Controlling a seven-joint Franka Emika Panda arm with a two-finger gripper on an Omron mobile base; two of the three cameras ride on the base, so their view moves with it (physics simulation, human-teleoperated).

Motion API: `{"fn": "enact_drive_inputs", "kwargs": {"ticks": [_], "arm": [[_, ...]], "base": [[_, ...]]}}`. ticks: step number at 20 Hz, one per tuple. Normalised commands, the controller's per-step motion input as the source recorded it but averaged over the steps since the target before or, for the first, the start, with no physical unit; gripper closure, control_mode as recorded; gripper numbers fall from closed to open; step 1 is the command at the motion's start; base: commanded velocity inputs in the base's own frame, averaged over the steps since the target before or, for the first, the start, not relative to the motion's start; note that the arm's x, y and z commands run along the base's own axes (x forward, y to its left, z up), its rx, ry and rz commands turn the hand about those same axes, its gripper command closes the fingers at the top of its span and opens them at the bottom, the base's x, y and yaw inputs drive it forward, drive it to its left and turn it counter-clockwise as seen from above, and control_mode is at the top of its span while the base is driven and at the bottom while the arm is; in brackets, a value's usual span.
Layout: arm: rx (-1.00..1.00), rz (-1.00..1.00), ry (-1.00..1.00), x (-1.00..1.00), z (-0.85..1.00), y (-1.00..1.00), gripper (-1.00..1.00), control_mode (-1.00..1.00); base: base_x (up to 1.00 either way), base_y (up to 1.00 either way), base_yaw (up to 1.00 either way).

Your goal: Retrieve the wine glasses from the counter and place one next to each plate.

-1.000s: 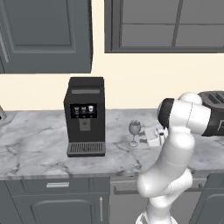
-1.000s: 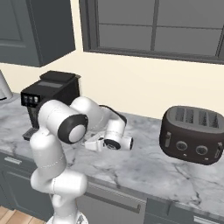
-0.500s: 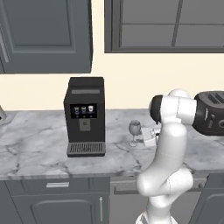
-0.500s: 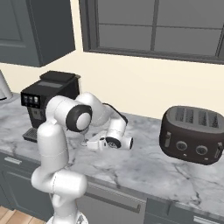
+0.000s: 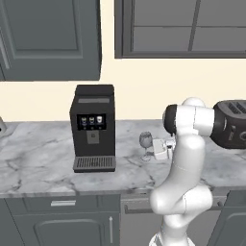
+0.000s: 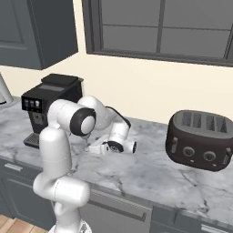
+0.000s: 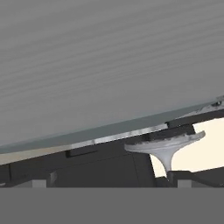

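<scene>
Grey-white veined marble counter (image 5: 43,158) spanned mid-frame; a small clear stemmed wine glass (image 5: 145,145) stood centre, just left of the wide-open, empty gripper (image 5: 158,149).

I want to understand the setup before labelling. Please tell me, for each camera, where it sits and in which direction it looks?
Left base view: behind the arm's left, facing the counter, coffee machine and wine glass; the arm rises lower right.
Right base view: behind its right, facing the toaster; the arm rises lower left, the gripper low over the marble.
Hand view: on the rolled hand, close to the glass's foot.
Both base views share machine, toaster and counter.
</scene>
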Motion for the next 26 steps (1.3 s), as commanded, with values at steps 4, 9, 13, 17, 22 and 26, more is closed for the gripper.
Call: {"fn": "enact_drive_inputs", "kwargs": {"ticks": [4, 9, 13, 17, 22, 26], "arm": [[0.00, 0.00, 0.01, 0.00, -0.16, 0.04, -1.00, -1.00], [0.00, 0.04, 0.00, 0.01, -0.27, -0.05, -1.00, -1.00], [0.00, 0.07, 0.00, 0.16, -0.38, -0.32, -1.00, -1.00], [0.01, 0.11, 0.00, 0.07, -0.26, -0.42, -1.00, -1.00], [0.01, 0.07, 0.00, -0.01, 0.00, -0.12, -1.00, -1.00], [0.00, 0.01, 0.05, -0.01, 0.00, 0.08, -1.00, -1.00]], "base": [[0.00, 0.00, 0.00], [0.00, 0.00, 0.00], [0.00, 0.00, 0.00], [0.00, 0.00, 0.00], [0.00, 0.00, 0.00], [0.00, 0.00, 0.00]]}}
